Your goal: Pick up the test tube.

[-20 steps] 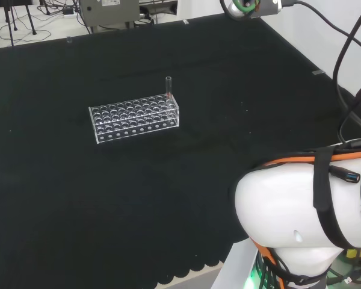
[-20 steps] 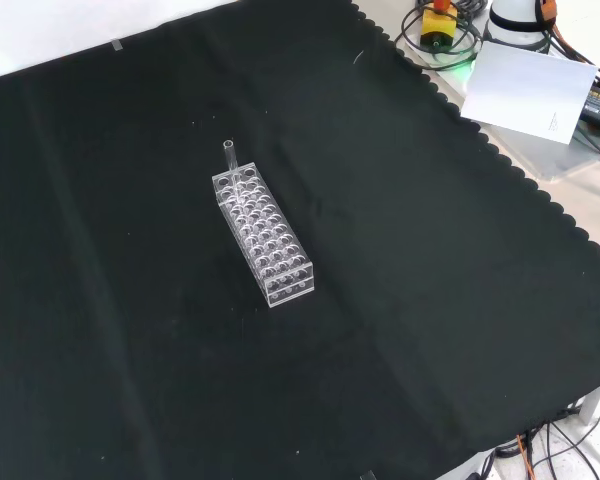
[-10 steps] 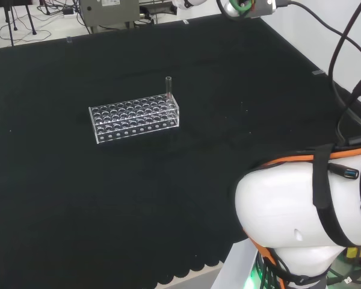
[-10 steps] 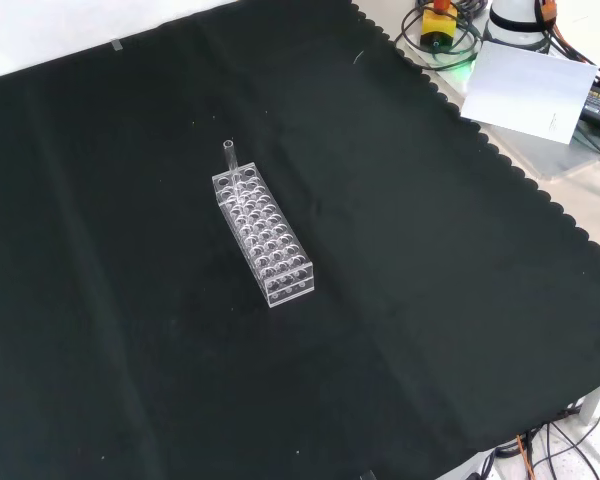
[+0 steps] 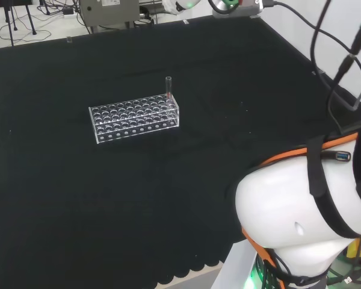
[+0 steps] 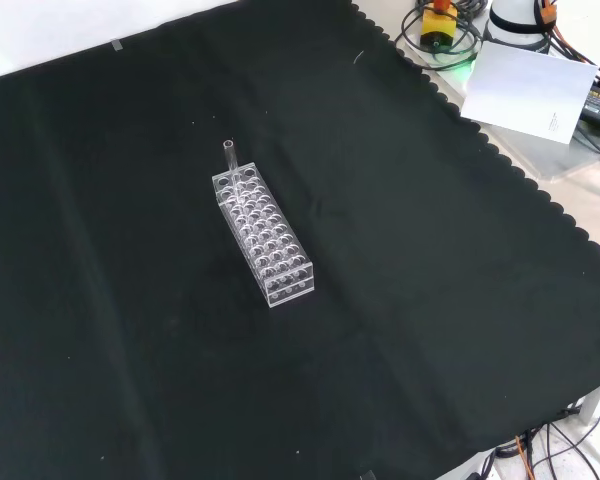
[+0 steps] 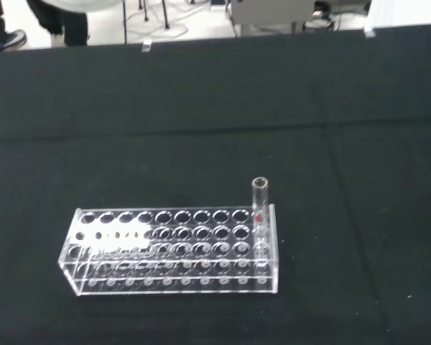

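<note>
Clear test tube (image 7: 260, 198) stands upright at rack's (image 7: 174, 251) end corner.

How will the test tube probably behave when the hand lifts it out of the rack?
The test tube looks like thin clear glass, so probably light, fragile and slippery. It stands upright in a corner hole of the rack, so a straight upward pull seems safest.

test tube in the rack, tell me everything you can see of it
The test tube is a thin, clear tube, glass or plastic by its look, with an open round mouth. It stands upright in a corner hole at one end of the clear rack, its top rising above the rack's upper plate. In the head view that is the rack's right end; in the front view, the far end. A small red mark shows on it near the rack's top. Nothing but the rack touches it.
</note>
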Tool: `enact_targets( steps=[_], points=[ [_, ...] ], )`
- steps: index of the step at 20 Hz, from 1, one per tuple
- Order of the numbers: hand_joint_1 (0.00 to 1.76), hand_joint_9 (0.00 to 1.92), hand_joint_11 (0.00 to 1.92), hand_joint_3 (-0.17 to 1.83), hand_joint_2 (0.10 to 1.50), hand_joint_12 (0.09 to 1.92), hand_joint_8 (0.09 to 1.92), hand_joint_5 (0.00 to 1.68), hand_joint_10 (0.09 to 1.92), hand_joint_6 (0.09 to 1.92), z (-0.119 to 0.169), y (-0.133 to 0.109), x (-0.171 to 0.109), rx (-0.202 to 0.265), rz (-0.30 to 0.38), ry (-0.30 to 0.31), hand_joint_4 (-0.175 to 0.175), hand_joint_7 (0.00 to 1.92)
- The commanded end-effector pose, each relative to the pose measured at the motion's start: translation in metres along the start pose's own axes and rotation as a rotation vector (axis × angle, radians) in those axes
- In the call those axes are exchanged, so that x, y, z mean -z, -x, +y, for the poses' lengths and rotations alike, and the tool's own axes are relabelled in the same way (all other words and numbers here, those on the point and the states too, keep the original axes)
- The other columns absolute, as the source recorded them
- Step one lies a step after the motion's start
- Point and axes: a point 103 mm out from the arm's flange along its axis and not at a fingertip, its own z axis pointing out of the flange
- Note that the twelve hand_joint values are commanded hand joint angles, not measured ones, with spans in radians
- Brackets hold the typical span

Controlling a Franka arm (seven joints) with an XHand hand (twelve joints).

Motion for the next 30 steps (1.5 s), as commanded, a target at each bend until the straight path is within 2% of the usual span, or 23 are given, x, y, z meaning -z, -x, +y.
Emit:
enact_targets(
  steps=[1, 7, 19, 30],
  points=[
    [0.74, 0.12, 0.00, 0.52, 0.76, 1.52, 0.93, 0.23, 1.00, 0.09, 0.050, -0.009, -0.022, 0.063, 0.038, -0.102, -0.125, 0.12],
    [0.77, 0.15, 0.00, 0.53, 0.76, 1.54, 0.95, 0.27, 1.00, 0.09, 0.079, -0.006, -0.042, 0.078, 0.019, -0.163, -0.136, 0.17],
    [0.78, 0.18, 0.00, 0.55, 0.76, 1.55, 0.96, 0.28, 1.00, 0.09, 0.121, 0.016, -0.093, 0.059, 0.005, -0.289, -0.139, 0.18],
    [0.79, 0.20, 0.02, 0.56, 0.75, 1.54, 0.97, 0.29, 1.00, 0.09, 0.147, 0.025, -0.138, 0.068, -0.012, -0.403, -0.144, 0.19]
  ],
)
